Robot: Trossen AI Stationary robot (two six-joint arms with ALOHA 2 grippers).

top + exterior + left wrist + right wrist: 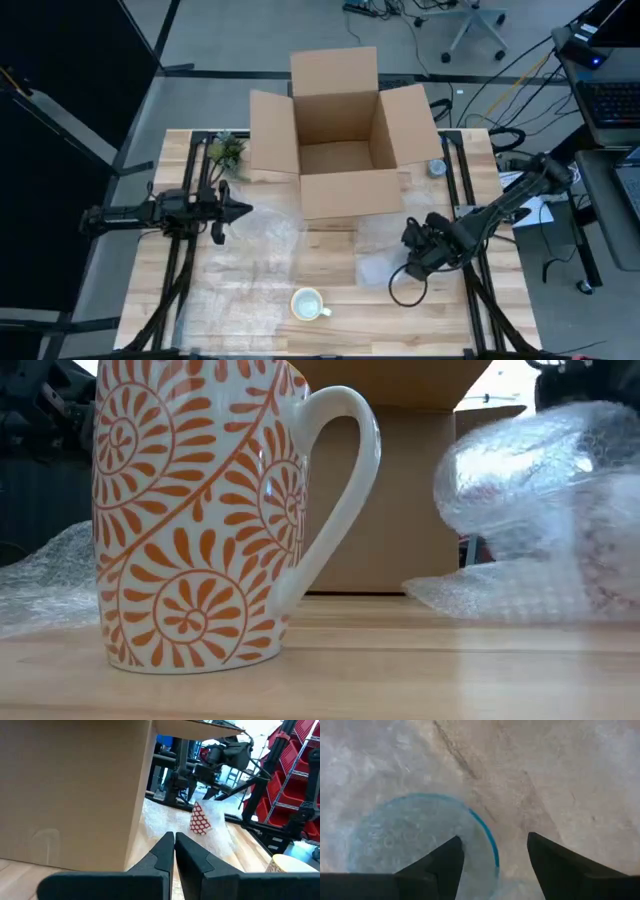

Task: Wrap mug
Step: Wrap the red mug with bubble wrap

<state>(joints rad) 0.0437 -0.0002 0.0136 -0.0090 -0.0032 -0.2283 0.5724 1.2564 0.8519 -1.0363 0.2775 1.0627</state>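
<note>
The white ceramic mug with orange swirls (195, 510) is left unwrapped on the bench (340, 270), while clear bubble wrap (385, 255) is approached by the open right gripper (412, 243) and the left gripper (238, 210) is kept closed.

No readable text, label, brand, number or sign is to be found in any view. Faint marks are seen through the bubble wrap (420, 795) inside a blue ring (487, 837) in the right wrist view, but nothing can be read from them.
</note>
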